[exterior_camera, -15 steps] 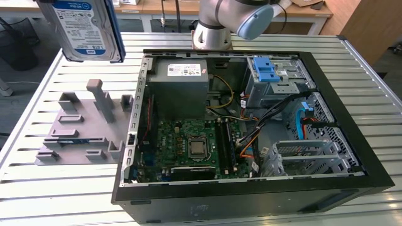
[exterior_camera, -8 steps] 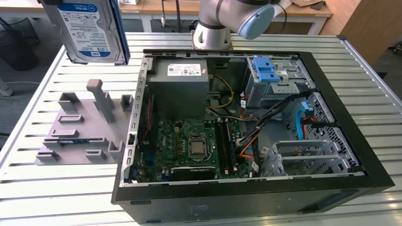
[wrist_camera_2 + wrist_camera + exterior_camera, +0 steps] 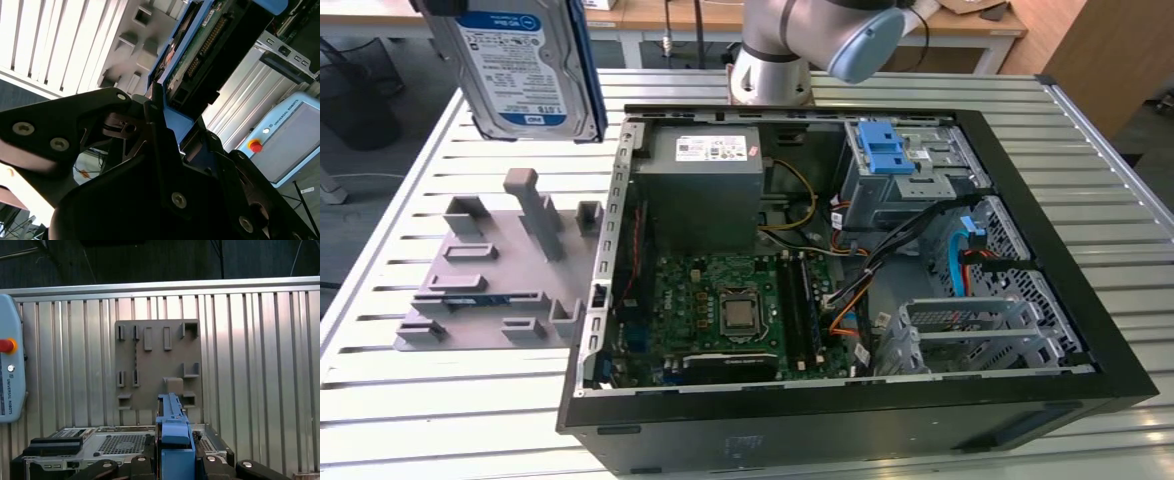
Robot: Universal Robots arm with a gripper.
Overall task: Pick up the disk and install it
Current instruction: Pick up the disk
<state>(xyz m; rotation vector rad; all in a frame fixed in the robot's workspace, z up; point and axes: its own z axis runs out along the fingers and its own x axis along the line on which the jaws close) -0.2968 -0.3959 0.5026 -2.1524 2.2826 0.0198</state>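
The disk (image 3: 520, 70), a silver hard drive with a blue-and-white label in a blue carrier, hangs upright in the air at the exterior view's upper left. It is above the slatted table and to the left of the open computer case (image 3: 1067, 240). In the first wrist view the disk (image 3: 172, 440) shows edge-on as a blue carrier strip, with my gripper (image 3: 175, 466) shut on it from both sides. The second wrist view shows the disk (image 3: 200, 55) from its green circuit-board side, held between the black fingers (image 3: 155, 107).
A grey slotted fixture plate (image 3: 494, 270) lies on the table (image 3: 400, 400) below the disk. Inside the case are a grey power-supply box (image 3: 700, 190), a motherboard (image 3: 734, 310) and a metal drive cage with a blue latch (image 3: 887, 150). A teach pendant (image 3: 10, 370) lies at the edge of the table.
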